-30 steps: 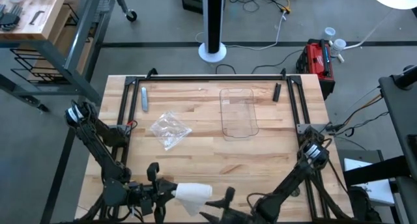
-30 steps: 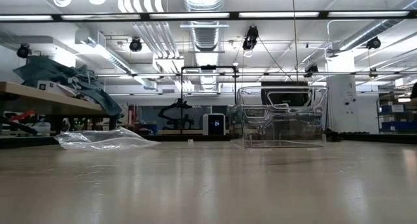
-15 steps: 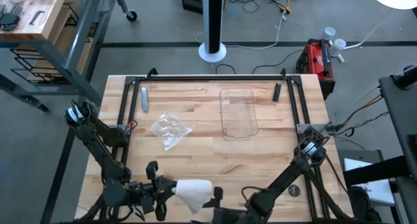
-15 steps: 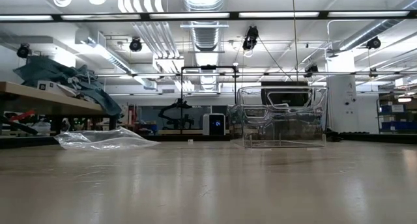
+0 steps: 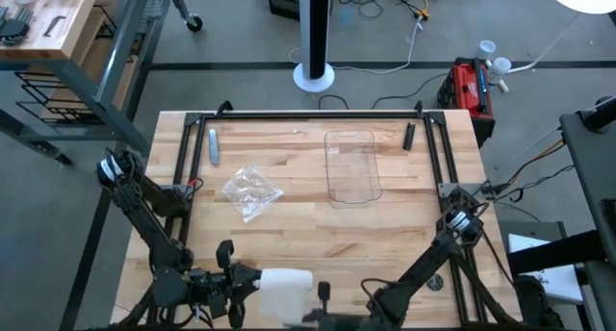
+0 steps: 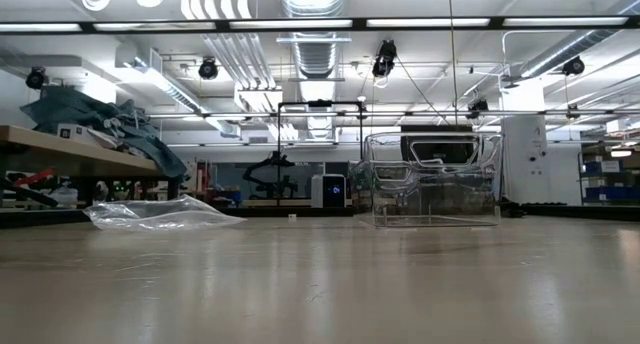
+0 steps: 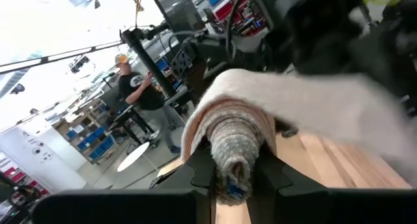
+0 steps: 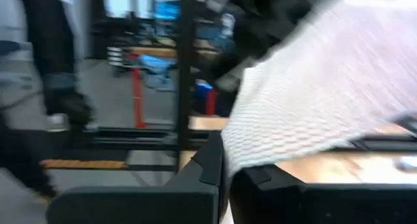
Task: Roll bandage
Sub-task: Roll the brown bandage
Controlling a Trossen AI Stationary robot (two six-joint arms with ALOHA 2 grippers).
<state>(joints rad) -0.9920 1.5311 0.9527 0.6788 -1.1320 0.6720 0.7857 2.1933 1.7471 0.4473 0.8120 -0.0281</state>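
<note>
Bandage held between both grippers at the table's near edge, well away from the clear tray
Left gripper is clamped on the rolled end; the loose gauze runs across to the right gripper, whose fingers are pinched together on the strip. Crinkled plastic wrapper lies beside the tray, on the left arm's side, untouched

Soft, woven gauze on the bandage, its ribbed weave showing on the rolled end. The counter is pale planked wood with a smooth satin sheen. Crinkled clear plastic wrapper, glossy. Tray is smooth transparent plastic. Matt black gripper plastic.
</note>
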